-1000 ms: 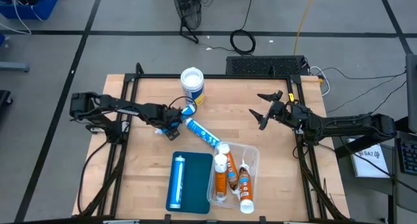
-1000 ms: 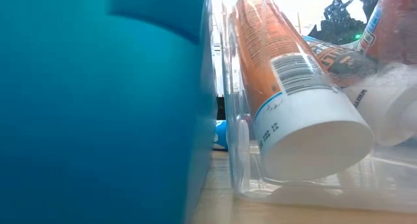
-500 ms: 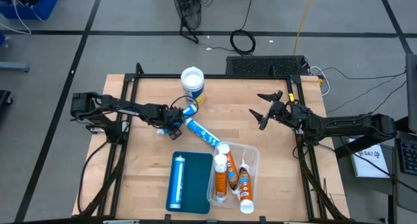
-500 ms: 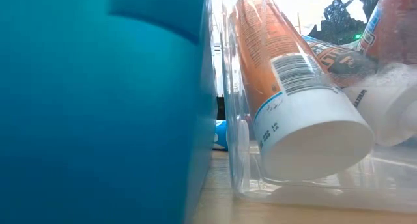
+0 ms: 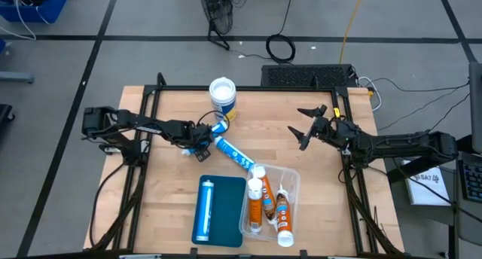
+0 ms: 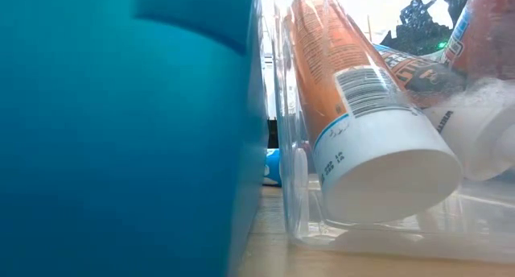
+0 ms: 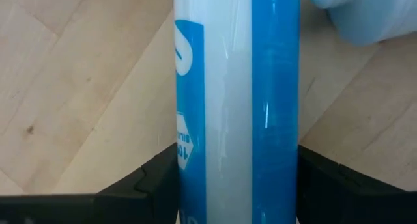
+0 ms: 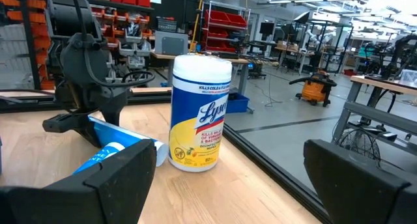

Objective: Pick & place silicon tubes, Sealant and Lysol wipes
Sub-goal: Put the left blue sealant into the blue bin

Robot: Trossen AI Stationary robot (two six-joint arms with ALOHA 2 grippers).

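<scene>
A blue-and-white silicone tube (image 5: 235, 156) lies slantwise on the table, its far end at the clear bin (image 5: 290, 176). My left gripper (image 5: 199, 144) is at its left end and shut on a second blue tube; that tube fills the left wrist view (image 7: 234, 87). The Lysol wipes canister (image 5: 223, 98), with a white lid and a blue-and-yellow label, stands upright on its base behind them and also shows in the right wrist view (image 8: 199, 113). My right gripper (image 5: 310, 128) is open and empty above the table's right part. My left gripper pinches the second tube's two long sides (image 7: 186, 165) between its two fingers, near the tube's middle. The fingers (image 7: 150, 185) come from the table's left and the tube sticks out on both sides of them. Whether the tube rests on the wood or is just above it cannot be told.
A teal tray (image 5: 230, 214) at the front holds a blue tube (image 5: 203, 211). The clear bin beside it holds several orange-and-white tubes (image 5: 263, 202), seen close in the low view (image 6: 354, 108). The short blue piece (image 5: 219, 127) between my left gripper and the canister is an end of the tube that the gripper holds.
</scene>
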